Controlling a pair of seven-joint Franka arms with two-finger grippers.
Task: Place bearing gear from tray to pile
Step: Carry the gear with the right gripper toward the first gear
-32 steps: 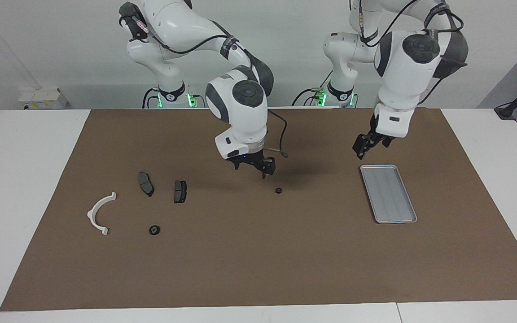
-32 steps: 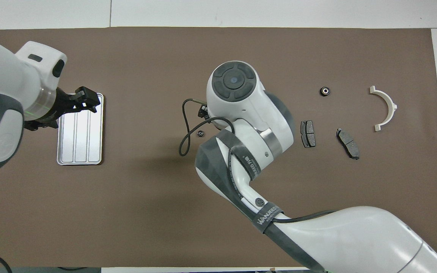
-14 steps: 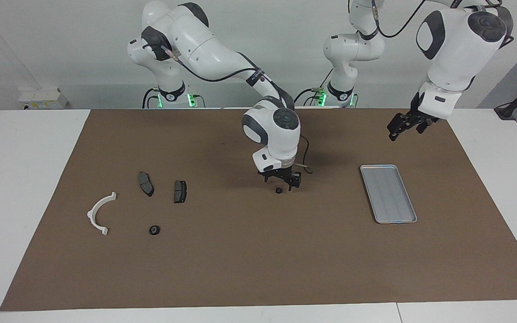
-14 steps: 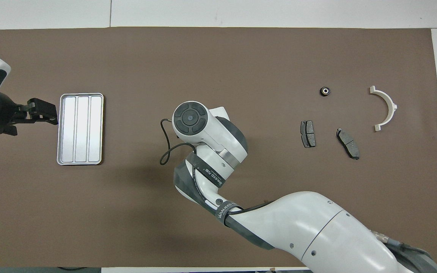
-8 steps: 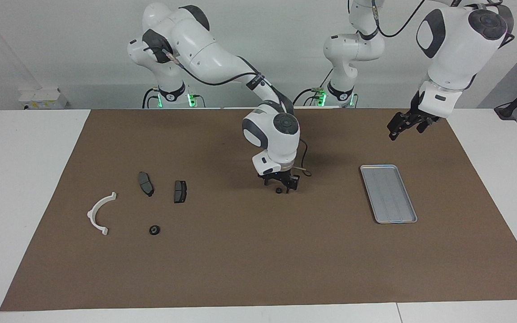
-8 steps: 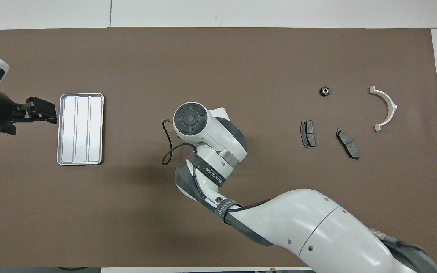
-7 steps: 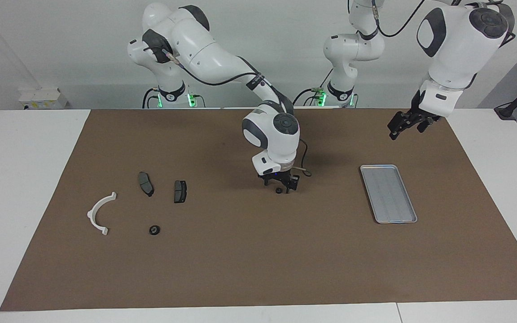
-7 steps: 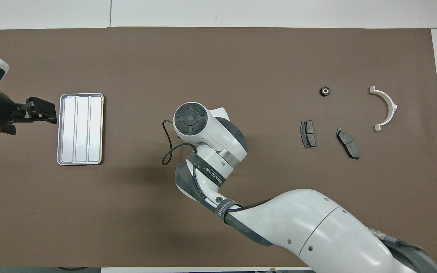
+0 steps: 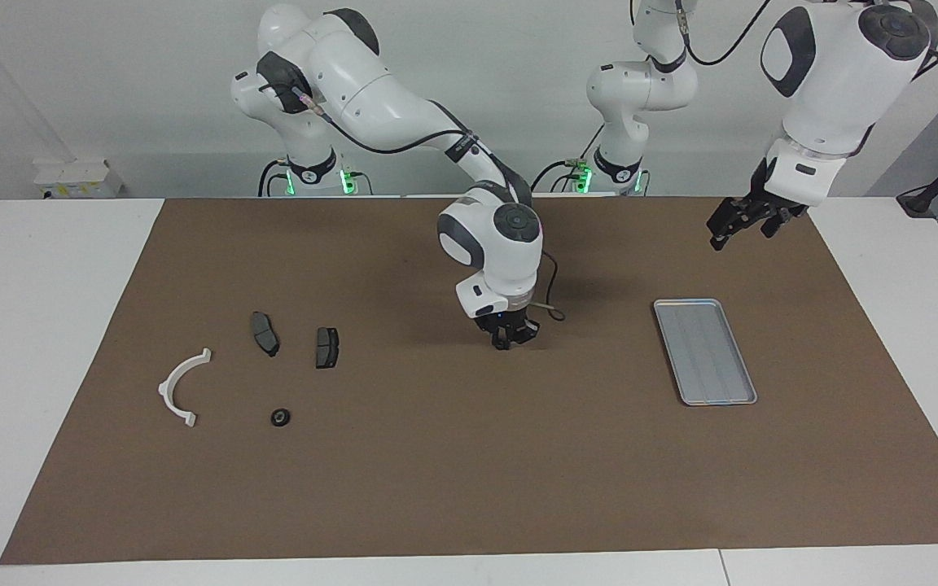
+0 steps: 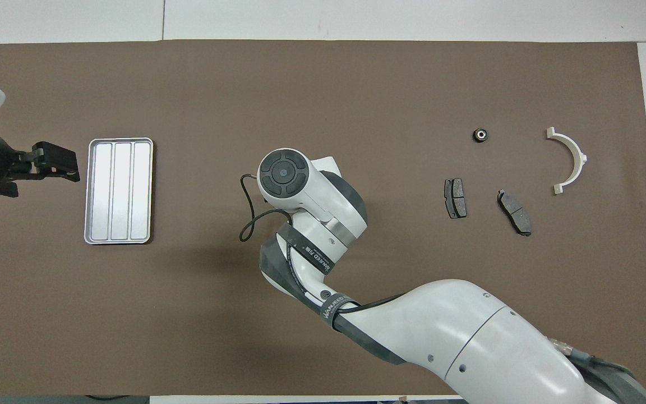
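Note:
My right gripper is down on the brown mat at the middle of the table, its fingers closed around the small black bearing gear, which barely shows between them. In the overhead view the right wrist hides both. The silver tray lies empty toward the left arm's end. The pile lies toward the right arm's end: a white half-ring bracket, two dark brake pads and a second small black gear. My left gripper hangs raised beside the tray.
The brown mat covers most of the white table. A loose black cable loops from the right wrist.
My right gripper came down over the bearing gear on the mat and its fingers closed on it. My left gripper drew away from the tray and rose toward its end of the table.

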